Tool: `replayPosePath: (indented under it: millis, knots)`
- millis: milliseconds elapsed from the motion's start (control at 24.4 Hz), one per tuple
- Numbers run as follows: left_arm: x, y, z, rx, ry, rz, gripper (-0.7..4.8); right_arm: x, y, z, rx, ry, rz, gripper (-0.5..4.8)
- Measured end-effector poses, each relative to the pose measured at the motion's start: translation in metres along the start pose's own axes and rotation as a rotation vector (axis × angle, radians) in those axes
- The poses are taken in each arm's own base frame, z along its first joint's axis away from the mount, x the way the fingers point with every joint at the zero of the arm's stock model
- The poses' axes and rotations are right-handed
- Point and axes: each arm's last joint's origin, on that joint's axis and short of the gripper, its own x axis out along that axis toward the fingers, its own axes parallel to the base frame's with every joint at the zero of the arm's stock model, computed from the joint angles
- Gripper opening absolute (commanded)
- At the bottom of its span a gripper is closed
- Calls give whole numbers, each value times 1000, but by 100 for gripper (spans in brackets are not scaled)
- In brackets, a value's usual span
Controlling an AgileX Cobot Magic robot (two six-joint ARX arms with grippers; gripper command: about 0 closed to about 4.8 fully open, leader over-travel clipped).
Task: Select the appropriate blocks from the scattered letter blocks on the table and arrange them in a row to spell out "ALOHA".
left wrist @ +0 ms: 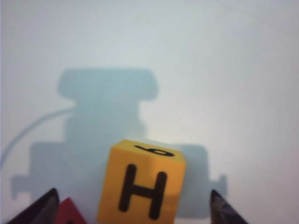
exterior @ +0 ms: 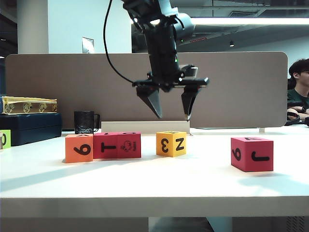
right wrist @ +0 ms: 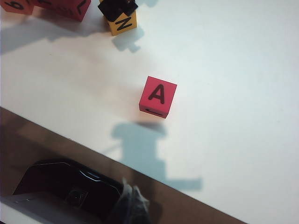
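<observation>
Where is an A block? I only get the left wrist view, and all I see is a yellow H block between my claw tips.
Observer: A pink-red block with A on top sits alone on the table. In the exterior view it is well to the right of your yellow block.
Operator: Is my claw touching the yellow one?
Observer: No. The left claw hangs open above it with clear air between them.
Operator: Where's the other claw?
Observer: The right claw is shut and empty. It is back past the table's front edge, high above the A block's side.
</observation>
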Motion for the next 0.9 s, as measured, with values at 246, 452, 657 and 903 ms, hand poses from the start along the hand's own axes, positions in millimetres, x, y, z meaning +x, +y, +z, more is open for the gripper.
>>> replayPosePath:
  millis: [246,452,657,903]
  knots:
    - [-43,17,13,9,-47,21,400,6,1,6,0,-2,0,-7]
    - [-132,42,22,-30,-216,29,400,44,3,23,-12,96,-49,57]
    - [-245,63,0,-54,-392,29,399,107,8,44,-39,214,-63,227]
    - [-317,70,-37,-37,-455,-48,362,162,12,51,-49,322,-67,284]
